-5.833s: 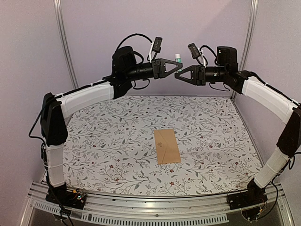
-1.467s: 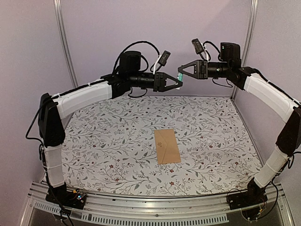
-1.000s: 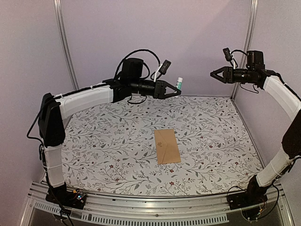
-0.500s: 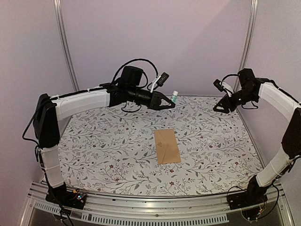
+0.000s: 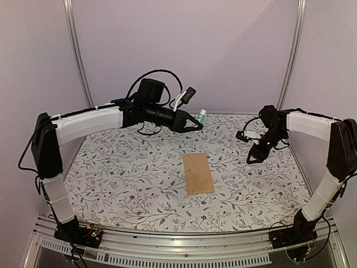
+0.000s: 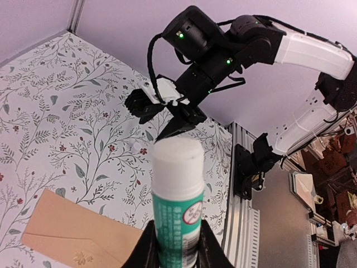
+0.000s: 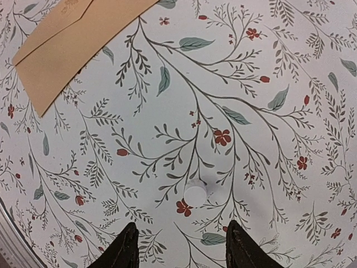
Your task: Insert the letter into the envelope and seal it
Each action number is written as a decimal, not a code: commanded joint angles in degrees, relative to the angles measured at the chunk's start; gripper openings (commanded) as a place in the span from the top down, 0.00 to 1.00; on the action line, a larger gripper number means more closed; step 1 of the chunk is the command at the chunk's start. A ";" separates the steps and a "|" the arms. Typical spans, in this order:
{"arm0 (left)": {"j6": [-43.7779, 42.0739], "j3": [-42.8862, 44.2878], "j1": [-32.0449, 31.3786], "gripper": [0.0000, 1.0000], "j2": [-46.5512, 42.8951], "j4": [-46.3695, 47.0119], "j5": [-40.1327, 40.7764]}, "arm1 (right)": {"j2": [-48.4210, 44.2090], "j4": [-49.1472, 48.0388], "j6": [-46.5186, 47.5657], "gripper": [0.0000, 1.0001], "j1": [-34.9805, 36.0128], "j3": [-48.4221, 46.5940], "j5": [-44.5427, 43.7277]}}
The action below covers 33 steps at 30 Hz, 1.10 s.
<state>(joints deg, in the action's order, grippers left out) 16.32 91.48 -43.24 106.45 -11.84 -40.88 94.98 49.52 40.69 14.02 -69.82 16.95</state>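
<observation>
Clamps a glue stick (image 6: 177,184) low on its barrel with the left fingers (image 6: 148,250), white end outermost, well above the desk (image 5: 128,167). Holds the right fingers (image 7: 124,251) apart and empty, pointing down at the desk, just short of a small white cap (image 7: 195,194), likely off the stick.

Finds the envelope (image 5: 198,173) flat on the desk, flap apparently folded down, well apart from both pairs: below and ahead of the left fingers, far off toward the upper left of the right fingers. Sees no letter in any view; cannot tell whether already inside.

Risks, as judged:
- Sealing an empty envelope, for want of a check on the letter.
- Shoving or skewing the envelope under the glue stroke, with nothing pinning it and the right fingers far off.
- Pivoting or slipping of the stick on pressing down, given so low a grip.
- Smearing glue on the desk past the flap edge through a tilted approach.
- Nudging the cap into a roll.
</observation>
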 commanded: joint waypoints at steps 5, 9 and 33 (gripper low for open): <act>0.85 -0.42 -0.77 0.95 -1.69 0.38 0.87 | 5.23 -1.14 -1.67 0.50 3.64 -1.14 -8.06; 1.10 -0.78 -0.90 0.95 -1.97 0.47 1.00 | 7.36 -0.56 -2.76 0.52 4.02 -2.36 -8.94; 1.77 -1.66 -0.81 0.94 -2.10 1.46 0.63 | 13.62 0.94 -6.29 0.66 5.05 -5.07 -10.89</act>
<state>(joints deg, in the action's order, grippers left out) 18.04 90.02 -43.51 106.39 -11.42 -40.01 107.24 49.93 35.46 18.55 -72.90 7.35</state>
